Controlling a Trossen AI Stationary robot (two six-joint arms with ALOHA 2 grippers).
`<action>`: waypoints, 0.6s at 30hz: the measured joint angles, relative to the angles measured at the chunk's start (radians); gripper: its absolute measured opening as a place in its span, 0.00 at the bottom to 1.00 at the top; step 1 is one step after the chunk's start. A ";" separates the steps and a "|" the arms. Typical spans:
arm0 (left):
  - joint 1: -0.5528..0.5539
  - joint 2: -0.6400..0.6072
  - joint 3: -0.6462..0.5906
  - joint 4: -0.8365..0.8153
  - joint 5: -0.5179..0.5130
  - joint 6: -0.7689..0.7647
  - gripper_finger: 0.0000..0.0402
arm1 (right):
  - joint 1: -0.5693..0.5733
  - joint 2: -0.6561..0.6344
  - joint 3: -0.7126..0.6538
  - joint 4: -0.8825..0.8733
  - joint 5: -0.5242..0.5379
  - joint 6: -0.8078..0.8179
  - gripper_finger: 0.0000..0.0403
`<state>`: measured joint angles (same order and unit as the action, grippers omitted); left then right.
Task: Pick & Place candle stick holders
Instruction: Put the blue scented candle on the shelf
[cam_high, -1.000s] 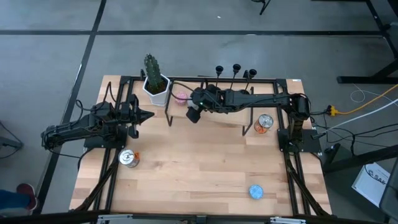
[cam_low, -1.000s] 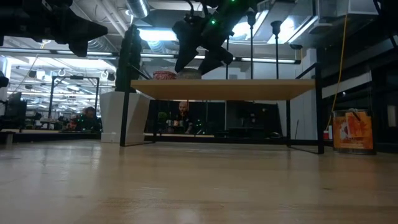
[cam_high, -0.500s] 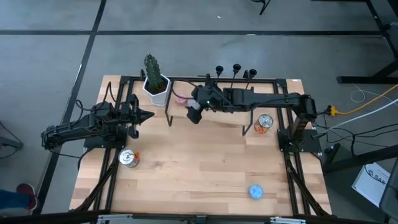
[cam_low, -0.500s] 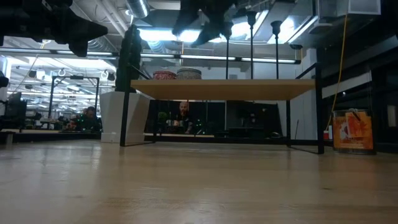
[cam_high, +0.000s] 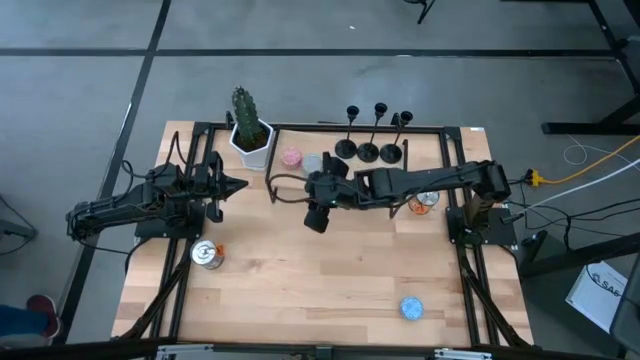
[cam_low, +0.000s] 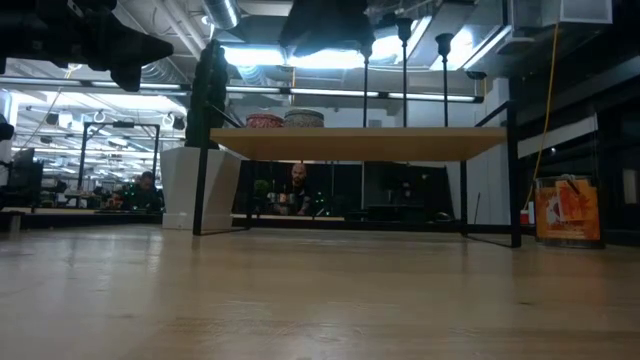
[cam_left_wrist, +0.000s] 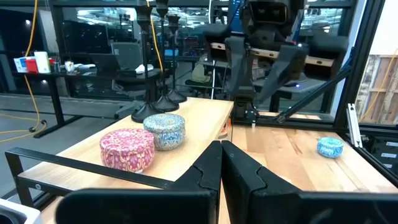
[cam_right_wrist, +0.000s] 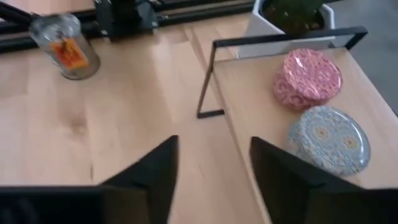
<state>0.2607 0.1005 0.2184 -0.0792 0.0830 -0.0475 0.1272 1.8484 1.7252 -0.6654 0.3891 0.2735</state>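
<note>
Three black candle stick holders (cam_high: 368, 148) stand upright on their round bases at the far side of a low wooden shelf (cam_low: 360, 143); they also show in the left wrist view (cam_left_wrist: 155, 93). My right gripper (cam_high: 318, 216) hovers open and empty off the shelf's near left corner, high above the table (cam_right_wrist: 214, 158). A pink tin (cam_right_wrist: 309, 78) and a grey tin (cam_right_wrist: 328, 144) lie on the shelf beside it. My left gripper (cam_high: 236, 184) waits shut at the table's left (cam_left_wrist: 221, 163).
A potted cactus (cam_high: 249, 130) stands at the far left by the shelf. One metal can (cam_high: 207, 254) sits near the left arm, another (cam_high: 424, 197) under my right arm. A blue tin (cam_high: 411, 307) lies near the front edge. The table's middle is bare wood.
My right gripper has drawn back from over the tins on the shelf toward the table's near edge and has risen, to the top edge of the low view. The holders' bases, hidden under its arm before, now show. The tins and holders have stayed in place.
</note>
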 joint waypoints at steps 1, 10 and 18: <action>0.000 0.000 0.000 0.000 0.000 0.000 0.01 | 0.000 0.000 0.000 -0.010 0.000 0.000 0.40; 0.000 0.000 0.000 0.000 0.000 0.000 0.01 | -0.042 0.001 0.000 -0.145 0.084 0.134 0.05; 0.000 0.000 0.000 0.000 0.000 0.000 0.01 | -0.082 0.061 -0.005 -0.141 0.081 0.156 0.03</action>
<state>0.2607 0.1005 0.2184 -0.0795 0.0829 -0.0479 0.0450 1.9097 1.7206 -0.8065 0.4706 0.4294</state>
